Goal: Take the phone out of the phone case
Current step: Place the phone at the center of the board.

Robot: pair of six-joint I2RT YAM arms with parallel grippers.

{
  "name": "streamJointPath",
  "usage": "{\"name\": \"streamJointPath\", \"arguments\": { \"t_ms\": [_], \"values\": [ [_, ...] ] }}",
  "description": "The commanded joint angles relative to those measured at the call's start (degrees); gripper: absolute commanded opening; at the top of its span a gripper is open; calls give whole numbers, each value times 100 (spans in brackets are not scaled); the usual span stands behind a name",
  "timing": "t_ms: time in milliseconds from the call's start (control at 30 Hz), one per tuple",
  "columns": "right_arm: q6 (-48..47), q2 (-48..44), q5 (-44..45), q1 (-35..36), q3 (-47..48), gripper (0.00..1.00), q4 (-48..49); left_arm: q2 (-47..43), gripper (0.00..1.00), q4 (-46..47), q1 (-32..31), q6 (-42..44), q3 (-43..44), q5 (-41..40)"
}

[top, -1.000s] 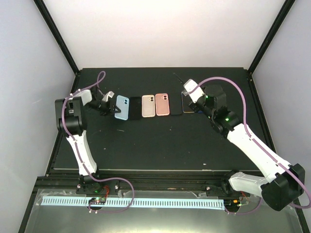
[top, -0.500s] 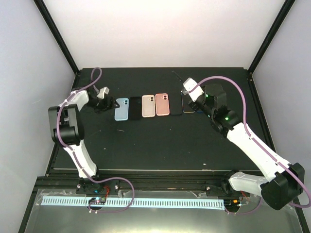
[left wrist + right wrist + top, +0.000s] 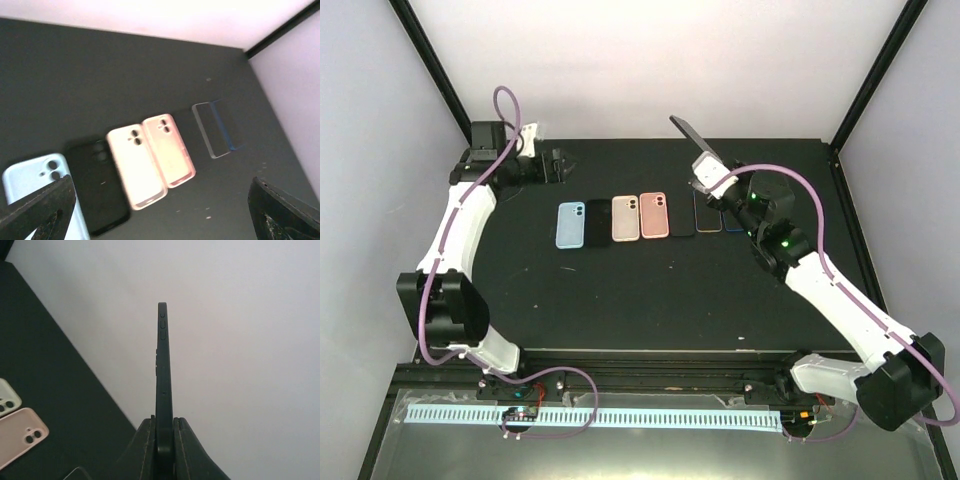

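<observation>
My right gripper (image 3: 706, 168) (image 3: 164, 419) is shut on the lower end of a thin dark phone (image 3: 685, 132) (image 3: 163, 365) and holds it raised above the back of the mat. The right wrist view shows the phone edge-on, with its side buttons; whether a phone case is on it I cannot tell. My left gripper (image 3: 554, 165) (image 3: 160, 187) hangs open at the back left, with nothing between its fingers (image 3: 42, 207).
A row lies across the black mat (image 3: 650, 290): a light blue case (image 3: 570, 224) (image 3: 32, 182), a black case (image 3: 597, 223) (image 3: 97, 185), a cream case (image 3: 625, 218) (image 3: 135, 170), a pink case (image 3: 654, 215) (image 3: 167, 150), another dark item and two clear-edged flat items (image 3: 707, 211) (image 3: 210, 129).
My left gripper opened and its arm swung from beside the blue case up to the back left. My right gripper lifted the dark phone higher and tilted it up.
</observation>
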Motion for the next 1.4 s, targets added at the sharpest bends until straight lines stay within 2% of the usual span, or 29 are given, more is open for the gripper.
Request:
{"name": "streamJointPath", "arguments": {
  "t_ms": [0,300,667,900,1100,1233,1367],
  "values": [
    [-850,36,-72,-14,51,1,1252,-331,96,479,-333,-685,447,630],
    [-1825,109,-279,166,-108,1,1552,-388,96,1655,-857,-2062,307,1747],
    [-3186,234,-409,639,-637,1,2223,-319,94,3052,-1377,-3816,-297,2265],
    [-3527,426,-482,920,-762,1,2596,-131,83,3641,-1513,-4492,-643,2341],
    [-3877,534,-588,1159,-1003,1,3041,23,72,4490,-1518,-5446,-939,2393],
    [-4085,639,-524,1268,-1074,1,3263,53,60,4533,-1518,-5575,-1007,2368],
    [-4291,735,-405,1356,-1224,2,3650,19,43,4574,-1518,-5686,-1158,2339]
  ]
}}
